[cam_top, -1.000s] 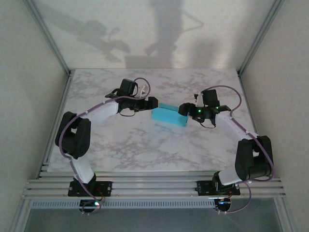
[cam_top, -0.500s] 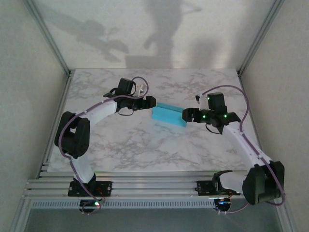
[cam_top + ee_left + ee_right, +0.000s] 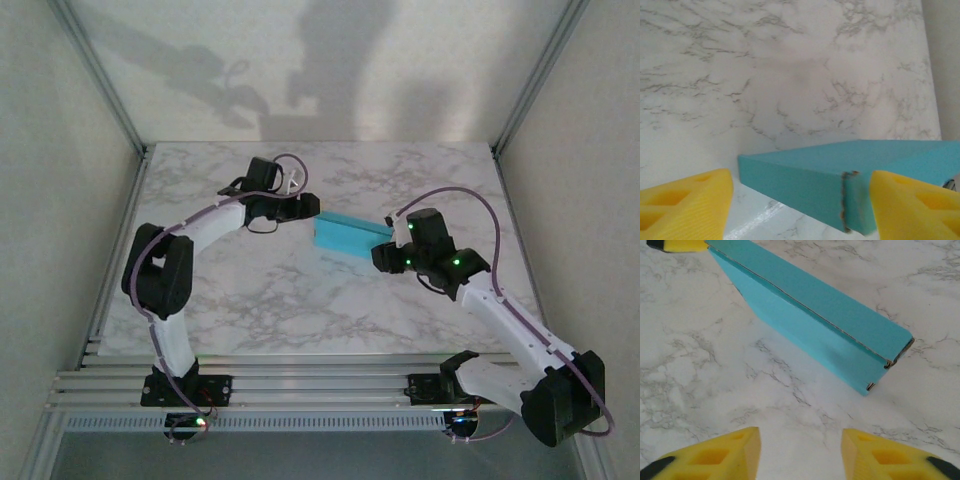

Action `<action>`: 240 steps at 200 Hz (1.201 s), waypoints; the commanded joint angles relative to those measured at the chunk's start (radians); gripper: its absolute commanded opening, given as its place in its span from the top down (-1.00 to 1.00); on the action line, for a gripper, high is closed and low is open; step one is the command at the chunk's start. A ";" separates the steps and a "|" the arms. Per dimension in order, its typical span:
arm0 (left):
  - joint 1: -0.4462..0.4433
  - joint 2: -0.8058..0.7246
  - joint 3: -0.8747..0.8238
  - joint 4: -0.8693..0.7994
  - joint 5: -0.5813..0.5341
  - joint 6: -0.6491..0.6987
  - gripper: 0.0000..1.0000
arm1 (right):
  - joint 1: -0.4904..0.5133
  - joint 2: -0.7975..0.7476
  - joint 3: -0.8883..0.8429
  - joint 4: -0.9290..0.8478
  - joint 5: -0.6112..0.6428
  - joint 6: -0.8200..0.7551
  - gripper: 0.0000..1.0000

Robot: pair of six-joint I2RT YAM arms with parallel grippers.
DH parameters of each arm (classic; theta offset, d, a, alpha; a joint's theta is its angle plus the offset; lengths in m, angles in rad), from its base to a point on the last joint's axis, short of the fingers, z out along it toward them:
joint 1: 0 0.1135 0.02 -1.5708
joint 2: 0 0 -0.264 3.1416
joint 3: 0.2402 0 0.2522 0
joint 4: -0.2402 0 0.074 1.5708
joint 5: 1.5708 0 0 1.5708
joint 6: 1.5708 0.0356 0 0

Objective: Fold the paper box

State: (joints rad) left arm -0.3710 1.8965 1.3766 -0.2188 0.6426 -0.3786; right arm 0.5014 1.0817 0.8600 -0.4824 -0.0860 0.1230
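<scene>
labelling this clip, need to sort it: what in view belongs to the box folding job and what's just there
Part of the job: paper box, left gripper, right gripper.
Just there: marble table, aluminium frame rails, enclosure walls.

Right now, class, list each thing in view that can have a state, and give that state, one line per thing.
box: folded shut, turquoise side out, lying on the table; one end seam gapes slightly.
left fingers: apart, box end between them; contact unclear.
right fingers: apart, nothing between them, short of the box.
</scene>
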 commanded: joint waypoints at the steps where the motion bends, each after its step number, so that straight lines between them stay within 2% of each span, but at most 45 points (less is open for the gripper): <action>1: 0.007 0.027 0.032 0.004 -0.018 -0.003 -0.27 | 0.012 0.007 0.010 0.029 0.031 0.006 0.15; 23: 0.008 0.039 0.034 -0.001 -0.020 0.001 -0.23 | 0.020 0.038 0.023 0.037 0.029 0.012 0.18; 46: 0.007 0.042 0.029 -0.008 -0.015 0.007 -0.09 | 0.022 0.062 0.032 0.043 0.053 0.027 0.23; 80: 0.007 0.026 -0.006 0.002 -0.004 0.013 -0.06 | 0.008 0.100 0.062 0.052 0.064 0.089 0.37; 114: 0.000 0.012 -0.051 0.028 0.003 0.013 -0.06 | -0.027 0.161 0.139 0.063 0.026 0.158 0.56; 136: -0.006 0.011 -0.063 0.037 0.005 0.008 -0.06 | -0.057 0.214 0.185 0.048 0.032 0.180 0.76; 181: -0.010 0.004 -0.066 0.041 0.006 0.007 -0.07 | -0.141 0.262 0.189 0.074 0.024 0.199 1.00; 240: -0.016 0.001 -0.067 0.037 0.004 0.011 -0.07 | -0.170 0.296 0.189 0.092 0.000 0.186 1.00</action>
State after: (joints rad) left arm -0.3721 1.9007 1.3403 -0.1062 0.6617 -0.3820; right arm 0.3405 1.3605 1.0298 -0.4145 -0.0601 0.3073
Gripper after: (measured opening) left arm 0.534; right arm 0.040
